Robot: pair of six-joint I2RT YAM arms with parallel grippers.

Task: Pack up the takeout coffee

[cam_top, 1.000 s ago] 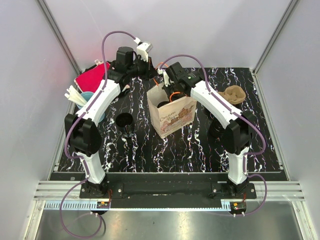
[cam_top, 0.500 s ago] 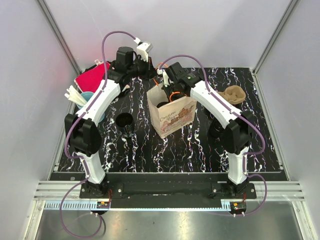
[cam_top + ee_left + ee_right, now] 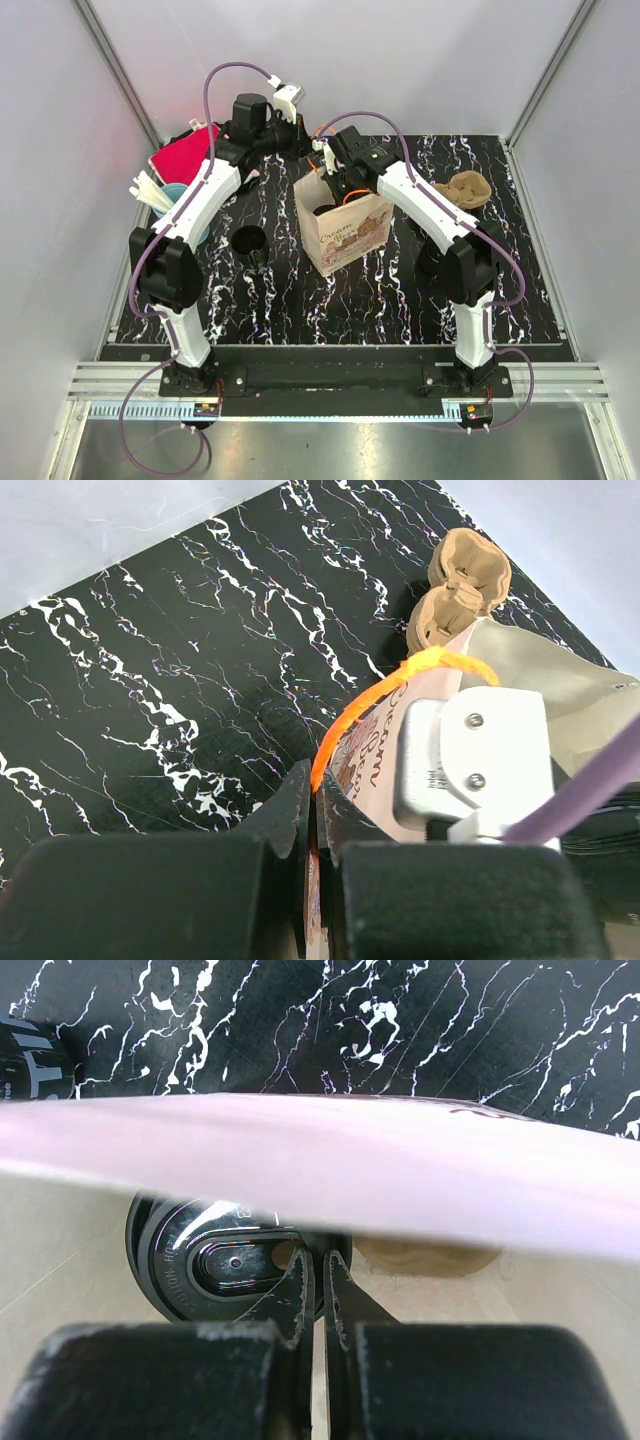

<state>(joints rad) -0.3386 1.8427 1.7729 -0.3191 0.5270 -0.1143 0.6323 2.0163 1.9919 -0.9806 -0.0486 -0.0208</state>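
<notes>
A printed paper bag (image 3: 345,228) stands open mid-table. A black-lidded coffee cup (image 3: 325,209) sits inside it, and its lid (image 3: 215,1260) also shows in the right wrist view. My left gripper (image 3: 318,805) is shut on the bag's orange handle, above the rear rim. My right gripper (image 3: 322,1275) reaches down into the bag mouth. Its jaws are shut, with the tips at the lid's right edge and nothing between them. The bag's near rim (image 3: 330,1160) blurs across that view. A second black cup (image 3: 248,240) stands on the table left of the bag.
A brown pulp carrier (image 3: 465,188) lies at the back right and also shows in the left wrist view (image 3: 462,580). A red pouch (image 3: 185,155) and a blue cup with white sticks (image 3: 160,195) sit at the back left. A brown round piece (image 3: 425,1255) lies on the bag floor.
My right arm has shifted slightly to the left over the bag mouth. The left arm and the bag have hardly moved.
</notes>
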